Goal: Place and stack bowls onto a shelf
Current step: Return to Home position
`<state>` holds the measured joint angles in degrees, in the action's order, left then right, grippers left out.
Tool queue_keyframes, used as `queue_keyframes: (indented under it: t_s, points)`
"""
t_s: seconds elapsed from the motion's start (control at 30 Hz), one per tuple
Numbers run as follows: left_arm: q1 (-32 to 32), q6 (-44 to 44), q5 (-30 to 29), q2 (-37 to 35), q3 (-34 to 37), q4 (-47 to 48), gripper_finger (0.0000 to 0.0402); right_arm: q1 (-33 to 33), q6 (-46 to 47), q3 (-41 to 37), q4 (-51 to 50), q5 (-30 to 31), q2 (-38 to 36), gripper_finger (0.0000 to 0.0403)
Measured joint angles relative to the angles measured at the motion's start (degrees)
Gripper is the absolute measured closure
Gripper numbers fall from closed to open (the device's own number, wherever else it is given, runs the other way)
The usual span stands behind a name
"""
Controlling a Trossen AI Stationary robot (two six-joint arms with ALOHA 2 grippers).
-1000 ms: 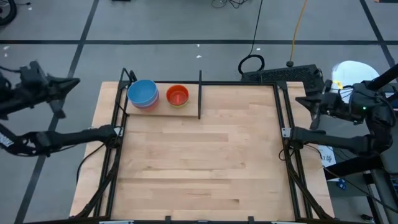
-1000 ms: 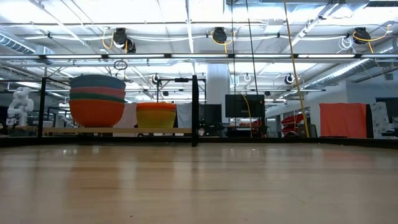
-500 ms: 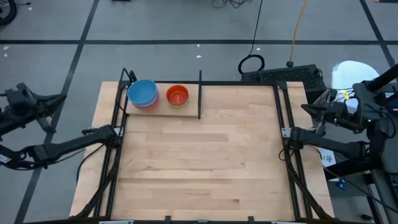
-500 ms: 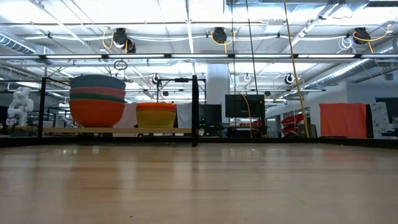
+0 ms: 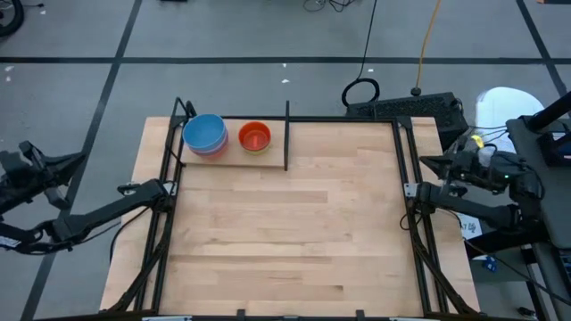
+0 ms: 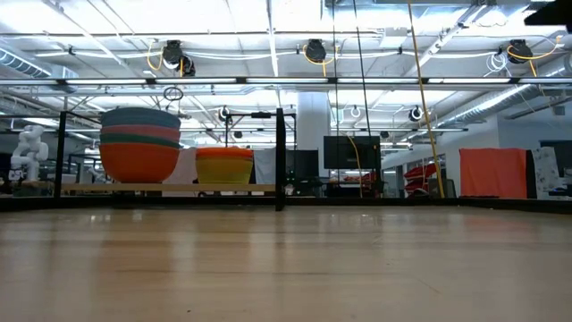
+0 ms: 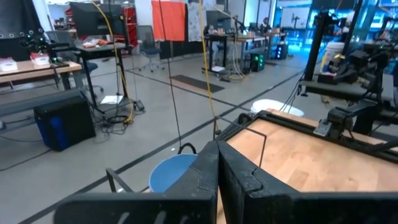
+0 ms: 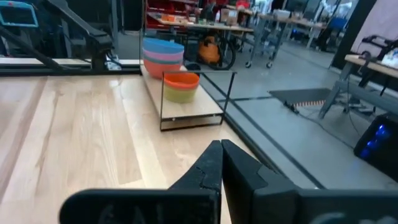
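Two stacks of bowls stand on the shelf (image 5: 234,159) at the table's far left. One stack has a blue bowl (image 5: 205,133) on top; in the low view it shows teal, pink, green and orange bands (image 6: 138,143). The other stack has an orange bowl (image 5: 255,136) over a yellow one (image 6: 223,170). The shelf's black divider (image 5: 286,135) stands to their right. My left gripper (image 5: 78,159) hangs off the table's left side, shut (image 7: 217,177). My right gripper (image 5: 428,163) hangs over the table's right edge, shut (image 8: 221,163). Neither is near the bowls.
The light-wood tabletop (image 5: 285,232) is framed by black rods (image 5: 412,187) along its left and right sides. A black coiled cable (image 5: 361,91) and a yellow cord lie on the floor beyond the far edge. The room behind shows desks and equipment.
My left gripper has drawn away from the table, moving left and toward the near side. My right gripper has moved toward the near edge alongside the table's right rail. Both bowl stacks have stayed in place.
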<state>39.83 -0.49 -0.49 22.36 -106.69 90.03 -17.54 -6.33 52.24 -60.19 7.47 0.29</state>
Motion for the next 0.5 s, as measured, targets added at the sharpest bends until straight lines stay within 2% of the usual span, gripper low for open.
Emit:
queue_keyframes:
  t_s: [0.17,0.37,0.5]
  points:
    - [0.0,-1.16,0.0,-3.71,3.36,-0.03,0.0399,0.0,2.18,-3.79,1.02,-0.02,-0.06,0.0403]
    - [0.0,-0.4,0.04,-7.79,8.12,0.01,0.0398,0.0,2.64,-9.19,7.69,-0.14,-0.06,0.0403]
    - [0.0,0.26,0.02,-10.94,11.35,-0.05,0.0397,0.0,2.57,-9.54,8.41,-0.09,0.27,0.0403]
